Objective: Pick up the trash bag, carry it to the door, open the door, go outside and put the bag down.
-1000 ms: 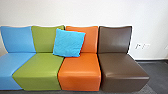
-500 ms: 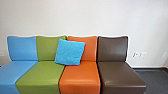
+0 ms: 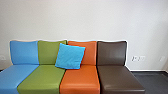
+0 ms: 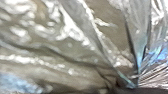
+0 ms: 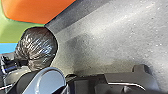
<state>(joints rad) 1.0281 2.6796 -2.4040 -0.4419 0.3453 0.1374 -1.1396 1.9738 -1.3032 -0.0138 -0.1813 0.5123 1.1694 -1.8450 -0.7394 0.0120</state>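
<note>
Has tipped view upward since earlier, above coloured seats (image 3: 80, 78). Grips trash bag (image 5: 40, 46) with left tool (image 5: 22, 63); cannot tell right tool's state.

A blue seat (image 3: 24, 53), a green seat (image 3: 41, 77), an orange seat (image 3: 80, 80) and a brown seat (image 3: 120, 78) stood left to right in front of a pale wall (image 3: 82, 20). A cushion (image 3: 70, 56), blue and tilted, leaned across the green and orange backs. Sockets (image 3: 135, 58) showed beyond the brown seat, above dark skirting (image 3: 145, 72) and grey floor (image 5: 115, 37).
</note>
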